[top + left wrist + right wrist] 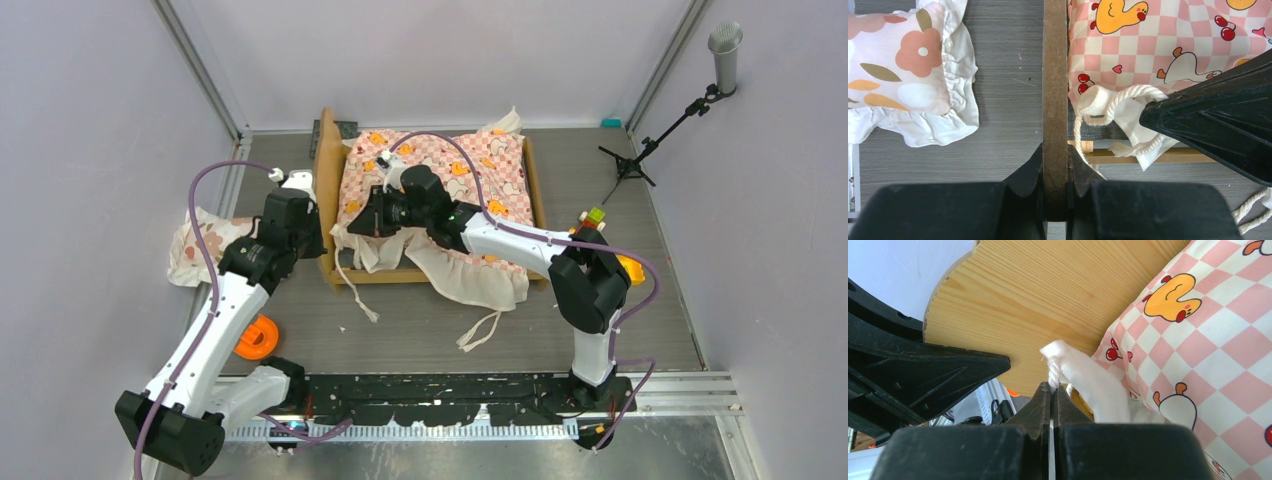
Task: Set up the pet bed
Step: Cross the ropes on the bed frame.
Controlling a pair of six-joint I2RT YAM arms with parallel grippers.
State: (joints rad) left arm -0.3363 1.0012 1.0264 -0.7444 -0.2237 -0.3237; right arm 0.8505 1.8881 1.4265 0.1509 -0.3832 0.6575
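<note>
The pet bed [328, 180] lies on the table with its wavy wooden headboard [1048, 295] to the left. The pink-checkered sheet [440, 180] covers most of it; a strip of grey mattress [1098, 131] shows at the corner. My left gripper [1055, 160] is shut on the headboard's top edge [1055, 90]; it also shows in the top view [305, 215]. My right gripper [1053, 390] is shut on the sheet's white cord [1053, 372] at the corner next to the headboard; it also shows in the top view [365, 215]. The floral pillow [195, 245] lies on the table left of the headboard.
The sheet's ruffle and loose cords [480, 330] hang over the bed's near side onto the table. An orange round object [257, 338] lies near the left arm. Coloured blocks [595, 215] sit right of the bed. A microphone stand [650, 140] stands at the back right.
</note>
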